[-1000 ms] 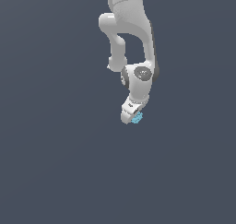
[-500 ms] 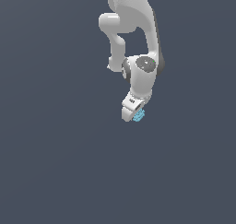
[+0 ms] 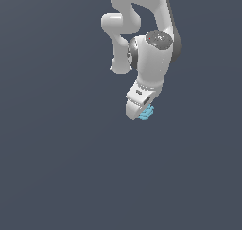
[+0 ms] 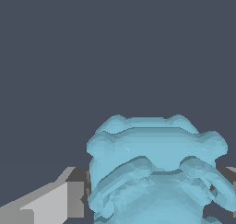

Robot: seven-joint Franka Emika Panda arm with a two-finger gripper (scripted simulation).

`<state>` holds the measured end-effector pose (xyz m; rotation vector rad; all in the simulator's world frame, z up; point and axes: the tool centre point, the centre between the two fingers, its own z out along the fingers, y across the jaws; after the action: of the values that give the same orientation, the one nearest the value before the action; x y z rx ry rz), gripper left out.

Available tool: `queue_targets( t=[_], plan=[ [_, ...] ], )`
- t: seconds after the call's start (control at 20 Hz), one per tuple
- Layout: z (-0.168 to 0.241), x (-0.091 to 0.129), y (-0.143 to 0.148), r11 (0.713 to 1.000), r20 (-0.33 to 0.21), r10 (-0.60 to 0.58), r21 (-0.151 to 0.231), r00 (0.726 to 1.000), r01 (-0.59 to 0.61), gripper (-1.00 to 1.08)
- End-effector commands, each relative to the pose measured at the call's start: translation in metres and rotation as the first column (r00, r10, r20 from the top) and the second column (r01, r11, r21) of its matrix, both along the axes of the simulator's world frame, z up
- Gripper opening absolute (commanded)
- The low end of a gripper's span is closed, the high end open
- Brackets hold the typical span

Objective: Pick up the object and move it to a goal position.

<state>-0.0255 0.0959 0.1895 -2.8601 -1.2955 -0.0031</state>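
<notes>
The object is a small light-blue, lumpy, ridged thing [image 3: 146, 112]. It sits at the tip of my white gripper [image 3: 140, 111] in the exterior view, mostly hidden behind the hand. In the wrist view the object [image 4: 154, 172] fills the space between my fingers, with a grey finger [image 4: 69, 193] showing on each side, the right one only partly. My gripper is shut on the object and holds it up off the dark grey floor [image 3: 56, 167].
The white arm [image 3: 151, 49] reaches in from the top of the exterior view. A plain dark grey surface lies all around. No goal marker shows in either view.
The arm has shifted a little toward the exterior view's right, and its wrist has risen and turned, with the object still held. The gripper tip has moved a little up and to the right, nearer the camera.
</notes>
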Motion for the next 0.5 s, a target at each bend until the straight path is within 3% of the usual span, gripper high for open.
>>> queue_targets(
  t=[0.0, 0.45],
  plan=[
    [0.025, 0.009, 0.000, 1.000, -0.001, 0.000, 0.000, 1.000, 0.000, -1.00],
    [0.102, 0.039, 0.001, 1.000, -0.001, -0.001, -0.001, 1.000, 0.001, -1.00]
  ],
)
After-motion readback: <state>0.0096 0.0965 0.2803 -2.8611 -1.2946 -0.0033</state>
